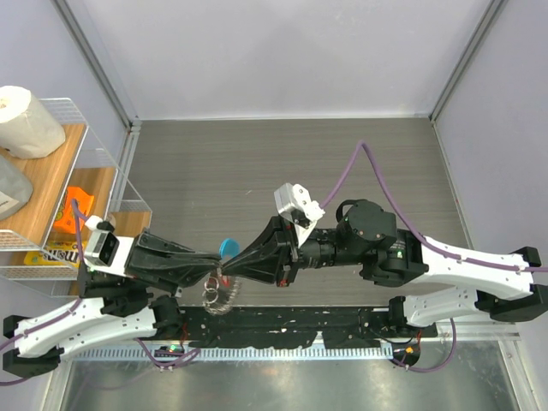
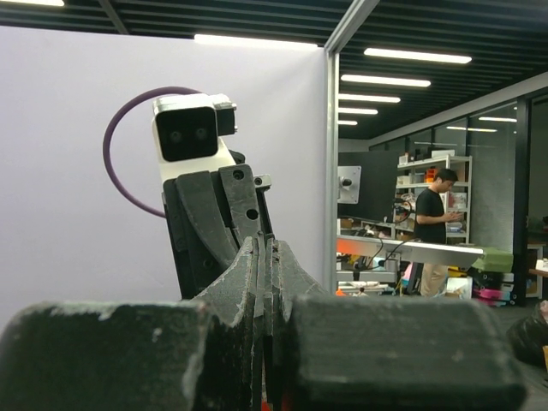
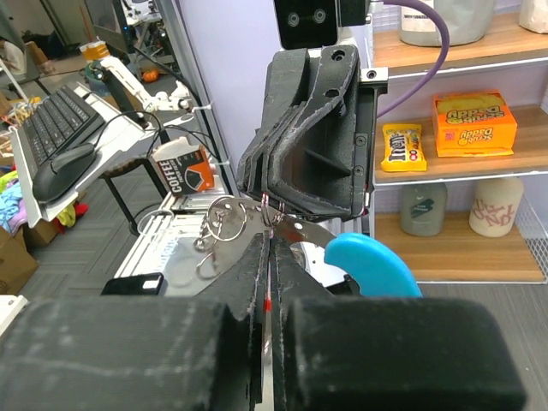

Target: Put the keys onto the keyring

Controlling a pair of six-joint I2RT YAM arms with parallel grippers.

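Both claws are pinched fully shut, tip to tip, at about 7 o'clock of the dark wood-grain table, close to its near edge.

Left gripper: comes in from 9 o'clock, with no gap between the fingers. In the right wrist view its tips are clamped on the metal of the silvery metal keyring, which hangs off them clear of the table. Several thin wire loops and a bit of chain dangle at 6 o'clock of the pinch point in the top view. The keyring's light-blue crescent plastic tag sticks out at 1 o'clock of it, just beside both claws.

Right gripper: comes in from 3 o'clock with the finger pads pressed together. A thin red sliver shows in the seam between them, the red plastic head of the tiny key. It looks clamped on the key. The blade is hidden, so I can't tell whether it is through a loop. In the right wrist view the fingertips sit just under the loops, touching or nearly so.

The left wrist view shows the same: its own fingers closed at the bottom edge, a speck of red low in the seam, and the other claw right against them.

One clear-walled wooden shelf rack stands at 9 o'clock of the table, with a white paper-towel roll on top.
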